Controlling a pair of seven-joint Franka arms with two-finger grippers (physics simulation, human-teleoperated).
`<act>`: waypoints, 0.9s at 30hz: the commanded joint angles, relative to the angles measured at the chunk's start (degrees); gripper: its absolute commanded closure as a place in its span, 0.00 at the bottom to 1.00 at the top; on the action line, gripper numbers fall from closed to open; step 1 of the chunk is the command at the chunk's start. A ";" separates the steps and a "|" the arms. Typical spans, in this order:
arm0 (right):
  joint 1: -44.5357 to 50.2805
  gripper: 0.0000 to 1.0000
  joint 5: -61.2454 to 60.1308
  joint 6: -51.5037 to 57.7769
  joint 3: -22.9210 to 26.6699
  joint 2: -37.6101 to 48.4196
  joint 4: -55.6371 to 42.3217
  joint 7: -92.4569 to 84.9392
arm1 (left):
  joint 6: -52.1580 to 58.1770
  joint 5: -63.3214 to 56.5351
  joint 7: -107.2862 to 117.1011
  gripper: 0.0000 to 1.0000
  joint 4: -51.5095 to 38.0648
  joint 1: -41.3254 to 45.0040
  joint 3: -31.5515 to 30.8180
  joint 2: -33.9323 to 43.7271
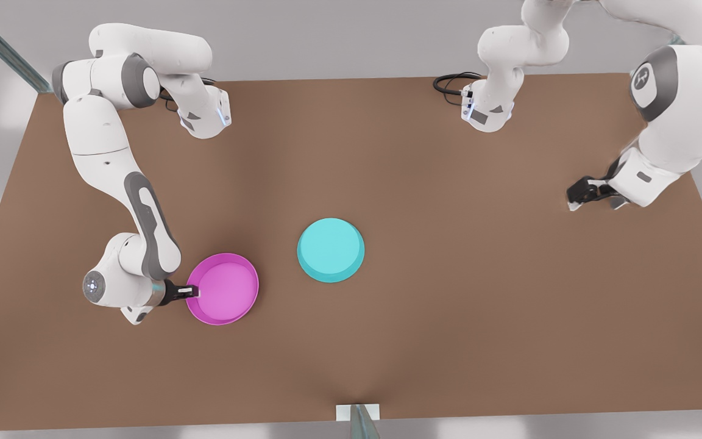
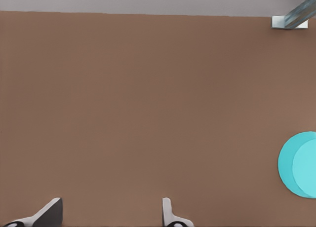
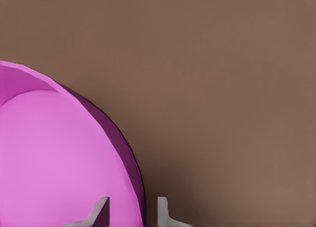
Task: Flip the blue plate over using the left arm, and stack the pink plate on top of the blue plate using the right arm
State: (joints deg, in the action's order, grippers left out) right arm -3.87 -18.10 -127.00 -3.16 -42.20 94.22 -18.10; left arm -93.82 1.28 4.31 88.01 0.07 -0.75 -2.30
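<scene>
The blue plate [image 1: 330, 249] lies at the table's middle with its flat underside up; its edge [image 2: 297, 164] also appears in the left wrist view. Toward the front view's left lies the pink plate [image 1: 223, 288], hollow side up. My right gripper [image 1: 191, 292] is at its edge nearest that arm's wrist. Its fingers [image 3: 100, 210] are open and straddle the rim [image 3: 132, 164], one inside and one outside, with a small gap on the outer side. My left gripper [image 1: 577, 200] waits open high above the table at the front view's right, far from both plates, nothing between its fingers [image 2: 168, 211].
The brown table [image 1: 448, 317] is bare around the plates. A metal post [image 1: 360, 421] stands at the near edge, also seen as the post [image 2: 291, 19] in the left wrist view. Both arm bases [image 1: 488, 103] and a black cable [image 1: 451, 82] sit at the far edge.
</scene>
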 commanded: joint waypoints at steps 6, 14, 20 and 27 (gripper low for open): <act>-0.09 0.55 0.17 -0.18 0.00 -0.33 -0.17 -0.26 | 1.44 1.71 -8.77 0.00 -1.00 3.97 -1.97 -0.25; -0.17 0.66 0.17 -0.44 0.00 -0.51 -0.26 -1.41 | 4.00 1.27 -6.78 0.00 -0.91 4.32 -1.80 -1.39; -0.26 0.75 0.17 -0.79 0.00 -0.51 -0.09 -1.41 | 3.12 1.44 -4.92 0.00 -1.44 4.32 -1.45 -2.70; -0.18 0.79 0.09 -1.14 0.00 -1.04 -0.26 -1.41 | 1.01 1.44 -4.92 0.00 -4.25 4.32 -1.36 -6.66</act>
State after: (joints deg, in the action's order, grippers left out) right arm -4.05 -18.59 -128.12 -3.17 -43.24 93.96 -19.87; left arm -92.81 2.66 -0.62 83.76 4.28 -2.11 -8.89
